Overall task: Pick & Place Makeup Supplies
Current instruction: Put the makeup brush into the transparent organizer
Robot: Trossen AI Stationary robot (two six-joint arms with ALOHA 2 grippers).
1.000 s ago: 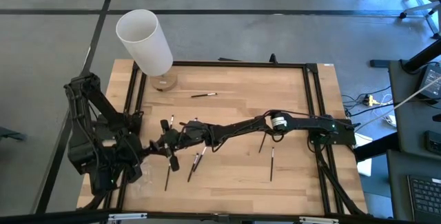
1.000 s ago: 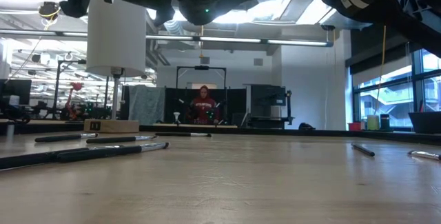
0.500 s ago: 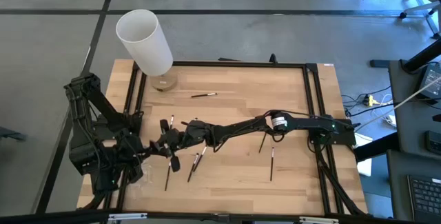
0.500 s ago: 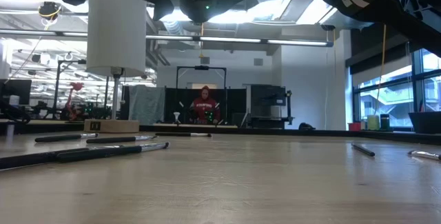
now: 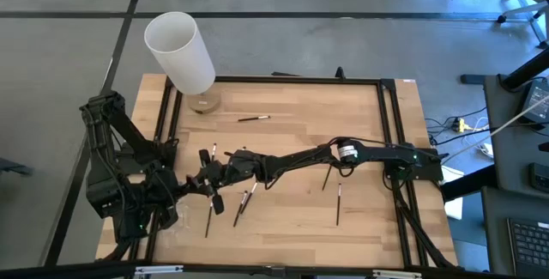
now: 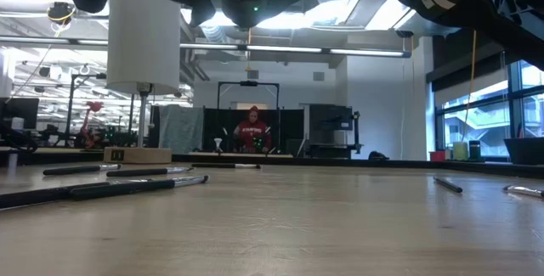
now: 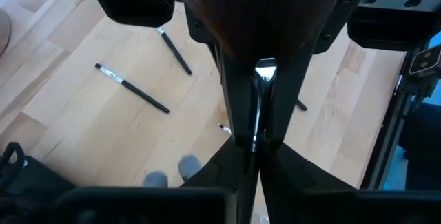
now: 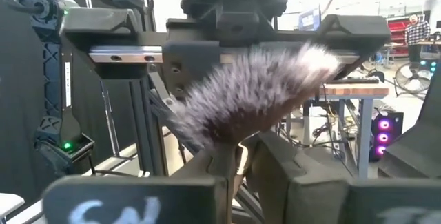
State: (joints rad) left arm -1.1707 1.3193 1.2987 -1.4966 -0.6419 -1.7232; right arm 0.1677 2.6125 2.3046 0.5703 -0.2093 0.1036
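A fluffy-headed makeup brush (image 8: 255,96) stands head up between my two grippers, above the table's near left part. My left gripper (image 7: 251,145) is shut on it, and my right gripper (image 8: 241,160), reaching in from the table's right, is shut on it too. In the high view the two grippers meet at my left gripper (image 5: 190,187) and my right gripper (image 5: 211,176). Several thin dark brushes lie flat on the wooden table (image 5: 292,142), among them one (image 5: 254,118) far back and two (image 5: 338,203) (image 5: 208,221) nearer the front. My left gripper pinches the brush's thin handle (image 7: 255,124) just below the silver ferrule (image 7: 266,71), between its two fingers. The fingers slant down and the brush rises from them head up, clear of the table. My right gripper pinches the brush's stem (image 8: 229,148) right under the fluffy head, between its two fingers. It comes in about level from the table's right. The head fans out above the fingers.
A tall white cylinder (image 5: 180,51) stands on a wooden block (image 5: 204,103) at the far left corner. Dark rails (image 5: 382,124) frame the table. In the low view brushes (image 6: 136,185) lie at the left and two (image 6: 446,184) at the right. A person sits far behind.
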